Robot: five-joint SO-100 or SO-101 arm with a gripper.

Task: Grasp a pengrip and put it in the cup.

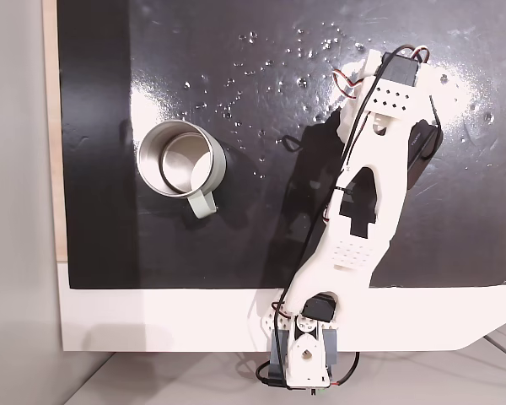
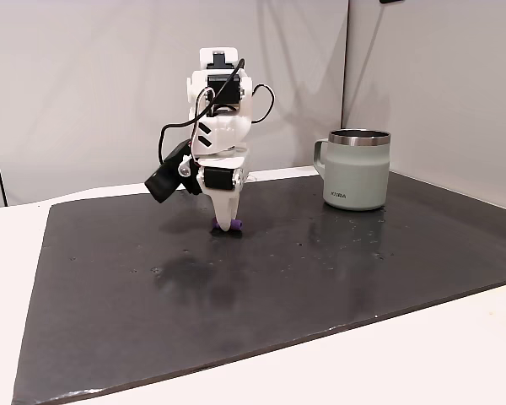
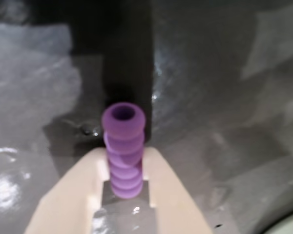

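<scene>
In the wrist view the claw [image 3: 123,178] pinched the ribbed pengrip [image 3: 124,146] between its 2 fingers low on the dark worktop [image 3: 224,97], the tube's long axis pointing away from the claw, while the cup [image 2: 357,169] stood well apart.

Black mat [image 2: 320,278] bearing cup [image 2: 358,171], pengrip [image 2: 228,226]

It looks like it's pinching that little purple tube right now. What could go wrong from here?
The gripper pinches the pengrip near its middle, but the soft ribbed tube might slip or flick out on lifting. The fingertips sit right at the black mat and could scrape it. The cup stands well off, so a drop during the carry is possible.
</scene>
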